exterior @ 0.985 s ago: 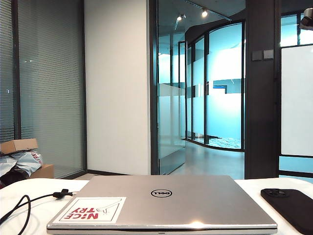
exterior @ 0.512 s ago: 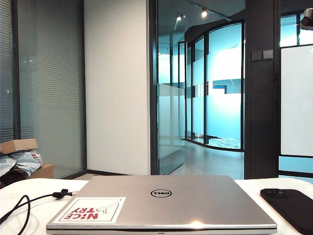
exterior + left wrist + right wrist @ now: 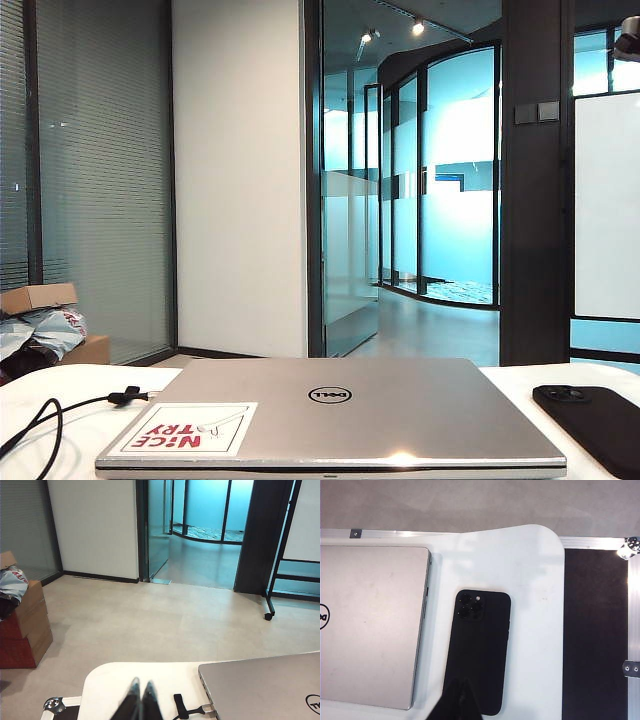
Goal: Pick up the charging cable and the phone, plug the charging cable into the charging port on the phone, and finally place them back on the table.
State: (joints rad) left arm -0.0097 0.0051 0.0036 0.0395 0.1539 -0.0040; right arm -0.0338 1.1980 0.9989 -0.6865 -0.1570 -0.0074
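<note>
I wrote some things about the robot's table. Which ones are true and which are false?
1. The phone lies camera side up on the table. True.
2. The laptop is open. False: it is closed.
3. The right gripper holds the phone. False: it is shut above the phone's end, holding nothing.
4. The charging cable lies on the laptop's sticker side. True.
5. The left gripper is shut. True.
</note>
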